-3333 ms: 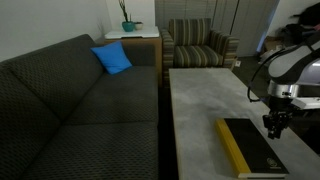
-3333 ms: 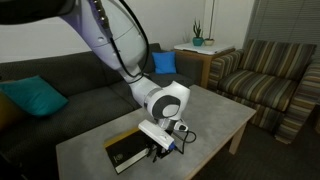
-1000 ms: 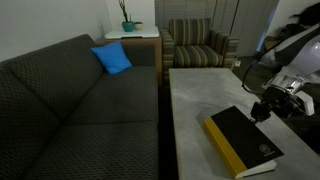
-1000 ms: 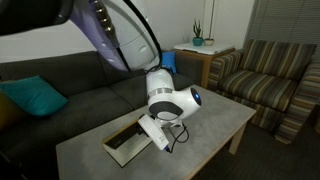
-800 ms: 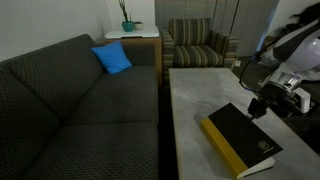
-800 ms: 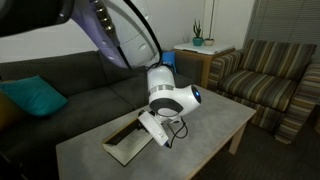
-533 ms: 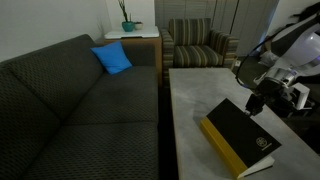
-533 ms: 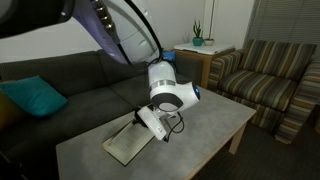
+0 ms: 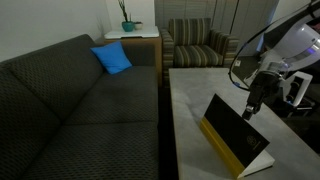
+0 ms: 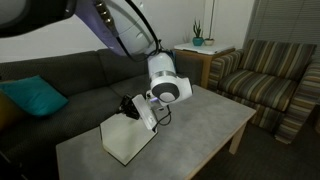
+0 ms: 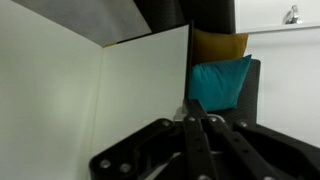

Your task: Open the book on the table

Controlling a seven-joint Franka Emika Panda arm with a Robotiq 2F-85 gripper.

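The book [image 9: 228, 130] lies on the grey table [image 9: 195, 105] with its black cover raised steeply and its yellow spine edge low at the front. In an exterior view the white pages [image 10: 125, 142] show under the lifted cover. My gripper [image 9: 250, 108] is at the cover's top edge and appears shut on it, as it also does in an exterior view [image 10: 141, 108]. In the wrist view the white inside of the book [image 11: 70, 110] fills the left, and my fingers [image 11: 198, 120] are pressed together at its edge.
A dark sofa [image 9: 70, 100] with a blue cushion [image 9: 113, 59] runs along the table. A striped armchair [image 9: 198, 45] and a white side table with a plant [image 9: 128, 33] stand at the far end. Teal [image 11: 220, 85] and yellow cushions show in the wrist view.
The gripper has moved up and toward the spine side, swinging the black cover from flat to nearly upright. The white pages are now exposed.
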